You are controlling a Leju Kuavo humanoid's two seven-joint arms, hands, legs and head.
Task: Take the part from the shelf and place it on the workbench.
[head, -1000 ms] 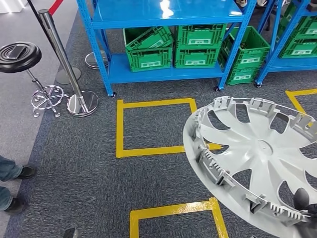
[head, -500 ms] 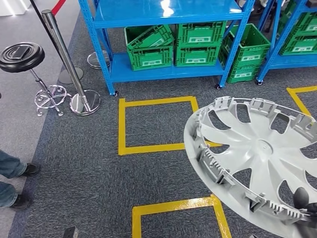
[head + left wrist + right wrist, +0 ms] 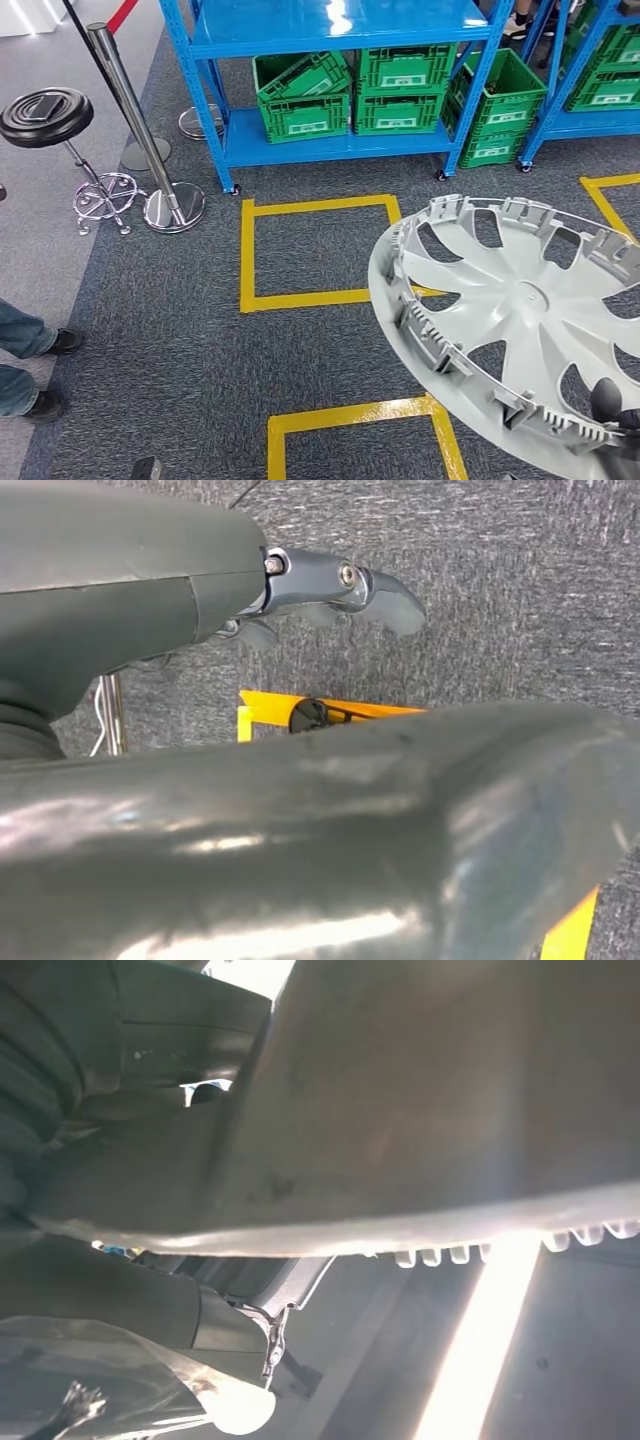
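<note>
The part is a silver-grey wheel cover (image 3: pixel 521 310) with curved spokes and clips around its rim. It hangs tilted above the carpet at the right of the head view. My right hand (image 3: pixel 615 415) grips its near rim at the bottom right corner, a dark finger showing over the edge. In the right wrist view the cover's underside and toothed rim (image 3: pixel 453 1110) lie close against my right hand (image 3: pixel 106 1305). My left hand (image 3: pixel 151 600) hangs over the carpet with nothing in it, one dark finger (image 3: pixel 377 590) stretched out.
Blue shelves (image 3: pixel 332 25) with green crates (image 3: pixel 302 100) stand ahead. Yellow tape squares (image 3: pixel 245 250) mark the grey carpet. A chrome barrier post (image 3: pixel 132 110) and a black stool (image 3: pixel 45 115) stand at the left. A person's shoes (image 3: pixel 38 345) are at the left edge.
The camera has shifted a little, so the floor and shelves slide slightly rightward in the picture. The wheel cover stays in the same grip and place in view.
</note>
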